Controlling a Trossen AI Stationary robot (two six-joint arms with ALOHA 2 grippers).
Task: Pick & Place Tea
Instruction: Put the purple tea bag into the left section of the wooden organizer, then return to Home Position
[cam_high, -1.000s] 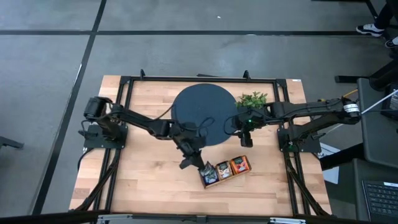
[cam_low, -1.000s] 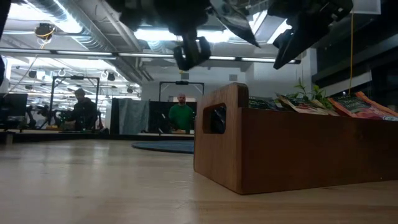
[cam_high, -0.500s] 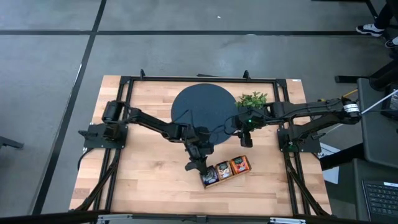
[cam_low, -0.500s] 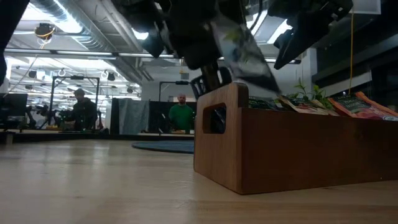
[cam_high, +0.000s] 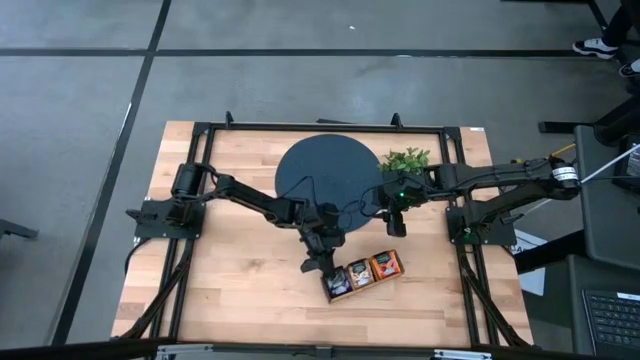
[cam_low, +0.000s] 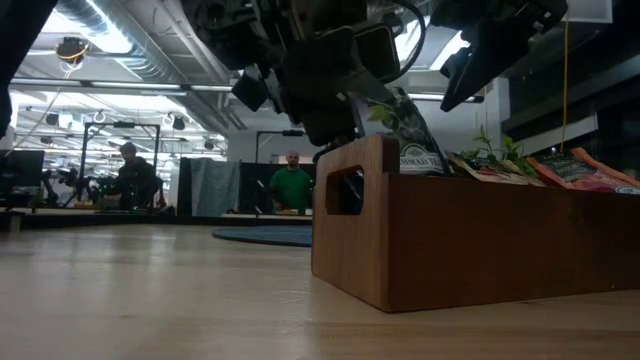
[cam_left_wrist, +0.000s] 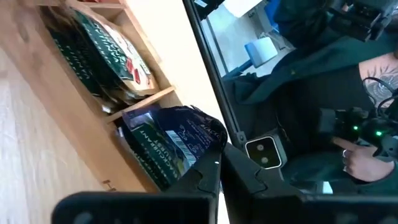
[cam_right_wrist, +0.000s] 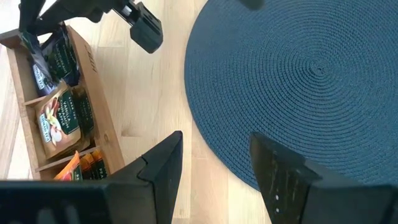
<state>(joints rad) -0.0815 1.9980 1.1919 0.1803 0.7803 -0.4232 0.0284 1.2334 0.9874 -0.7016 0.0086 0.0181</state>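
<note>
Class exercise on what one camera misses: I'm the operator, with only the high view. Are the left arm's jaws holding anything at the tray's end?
Observer: Yes. The left wrist view shows the left jaws shut on a dark navy sachet.
Operator: Is it down in the tray yet?
Observer: Not fully. The low view shows it tilted, sticking up above the wooden tray at its handle end.
Operator: And the right jaws?
Observer: The right wrist view shows them open and empty, above the blue mat near its edge.
</note>
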